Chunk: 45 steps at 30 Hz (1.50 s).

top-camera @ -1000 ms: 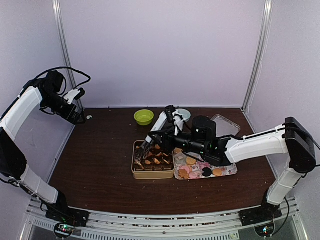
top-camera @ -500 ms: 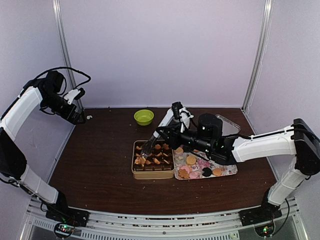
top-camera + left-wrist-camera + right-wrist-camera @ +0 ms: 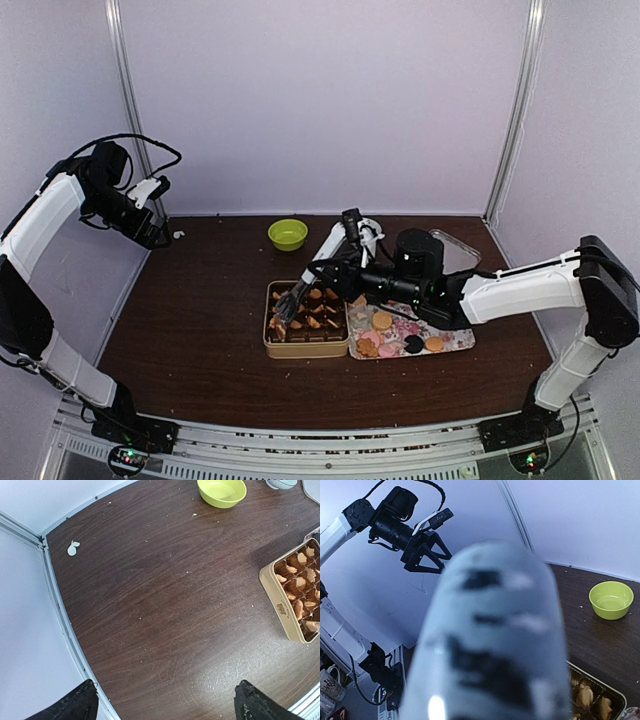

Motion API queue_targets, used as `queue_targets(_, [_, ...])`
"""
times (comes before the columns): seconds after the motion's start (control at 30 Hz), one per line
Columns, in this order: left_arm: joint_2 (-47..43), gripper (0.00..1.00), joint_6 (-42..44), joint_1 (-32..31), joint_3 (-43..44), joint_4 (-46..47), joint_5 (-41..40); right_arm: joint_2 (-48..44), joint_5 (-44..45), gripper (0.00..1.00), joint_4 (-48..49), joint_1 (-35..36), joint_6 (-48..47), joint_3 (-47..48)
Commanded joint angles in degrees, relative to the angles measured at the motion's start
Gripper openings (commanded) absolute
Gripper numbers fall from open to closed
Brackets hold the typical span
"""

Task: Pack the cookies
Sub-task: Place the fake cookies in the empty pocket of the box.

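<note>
cookies (image 3: 385, 328) lie on the tray (image 3: 468, 344) and in the tin (image 3: 305, 349) beside it, mid counter (image 3: 190, 320). right pincer (image 3: 290, 303) hangs over the tin, gripping a tool; its own cam shows the tool up close. left pincer (image 3: 165, 700) spread wide, high by the left wall (image 3: 50, 90), well apart.

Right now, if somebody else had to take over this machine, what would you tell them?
The left gripper is open and empty, raised by the left wall, away from everything.
The right gripper is down over the left end of the tan tin; it is nearly closed, holding a tool.
Some cookies sit in the tin's paper cups; tan, pink and dark ones lie on the patterned tray against the tin's right side.
Done: tin partly filled.
Left: move the tray's cookies into the tin.
</note>
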Motion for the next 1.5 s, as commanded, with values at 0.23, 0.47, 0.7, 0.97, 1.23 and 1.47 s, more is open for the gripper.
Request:
queue_targets(0.23, [-1.61,0.98,0.26,-0.34,1.21,-0.23,0.95,1.35,-5.42,0.00,1.32,-1.46,-0.26,2.81])
queue_targets(0.47, [-1.70,0.98,0.24,-0.33,1.44,-0.44,0.74,4.90,-7.31,0.00,-2.70,-2.17,-4.50,7.18])
queue_targets(0.7, [-1.81,0.98,0.34,-0.32,1.20,-0.50,0.57,5.06,-8.56,0.00,-11.52,-3.87,-12.19,9.12])
queue_targets(0.97, [-1.61,0.98,0.25,-0.29,1.31,-0.50,0.69,4.20,-10.13,0.00,-11.68,-3.42,-13.07,10.01])
queue_targets(1.23, [-1.88,0.98,0.34,-0.29,1.34,-0.49,0.49,5.03,-10.63,0.00,-9.01,-1.23,-10.21,10.95])
queue_targets(1.47, [-1.74,0.98,0.42,-0.29,1.19,-0.49,0.98,5.00,-8.30,0.00,-11.41,-0.26,-11.60,10.29])
